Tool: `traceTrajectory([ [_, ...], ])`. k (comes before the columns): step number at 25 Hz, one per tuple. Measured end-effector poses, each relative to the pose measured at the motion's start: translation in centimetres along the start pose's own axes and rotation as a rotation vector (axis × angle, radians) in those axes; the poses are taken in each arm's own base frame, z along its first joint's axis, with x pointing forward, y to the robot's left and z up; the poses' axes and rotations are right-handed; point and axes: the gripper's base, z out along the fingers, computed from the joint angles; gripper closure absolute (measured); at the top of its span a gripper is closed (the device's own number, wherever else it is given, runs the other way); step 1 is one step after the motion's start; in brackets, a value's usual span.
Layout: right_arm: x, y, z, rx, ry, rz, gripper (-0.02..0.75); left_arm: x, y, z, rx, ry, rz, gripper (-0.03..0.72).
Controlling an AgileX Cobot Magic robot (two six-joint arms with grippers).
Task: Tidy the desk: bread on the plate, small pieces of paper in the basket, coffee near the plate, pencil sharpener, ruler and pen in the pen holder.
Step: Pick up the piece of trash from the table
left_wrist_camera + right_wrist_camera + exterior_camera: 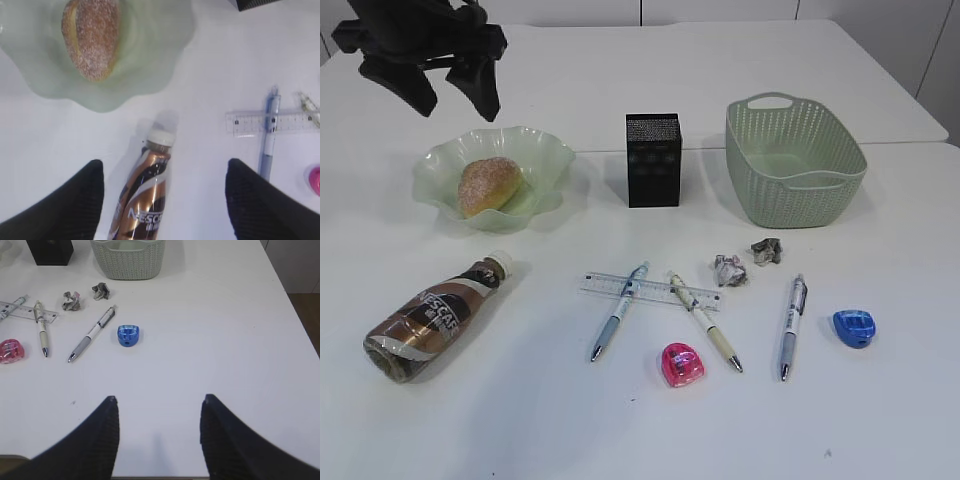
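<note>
A sugared bread roll (488, 185) lies on the green wavy plate (548, 152). A brown coffee bottle (430, 318) lies on its side in front of the plate. My left gripper (458, 105) hangs open and empty above the plate; in its wrist view (163, 161) the bottle (150, 195) lies between the fingers, far below. A clear ruler (660, 290), three pens (618, 312) (705, 322) (792, 325), a pink sharpener (682, 365), a blue sharpener (854, 328) and two paper balls (730, 270) (766, 250) lie on the table. My right gripper (159, 397) is open and empty near the front edge.
A black pen holder (653, 160) stands at the back centre. A green woven basket (795, 160) stands to its right. The table's right edge (300, 325) shows in the right wrist view. A second white table stands behind.
</note>
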Motion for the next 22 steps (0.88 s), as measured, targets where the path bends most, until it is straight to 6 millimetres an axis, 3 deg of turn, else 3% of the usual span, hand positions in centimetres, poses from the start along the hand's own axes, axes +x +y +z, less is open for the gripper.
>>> traceTrajectory([
  [9,0.0,0.0,0.0,0.000,0.000,0.000,0.323,5.5,0.4,-4.6,-0.006,0.016,0.033,0.162],
  [17,0.0,0.0,0.0,0.000,0.000,0.000,0.323,12.2,1.4,-8.2,-0.006,0.017,0.036,0.168],
  [22,0.0,0.0,0.0,0.000,0.002,0.000,0.323,16.0,1.9,-10.7,0.008,-0.085,0.036,0.169],
])
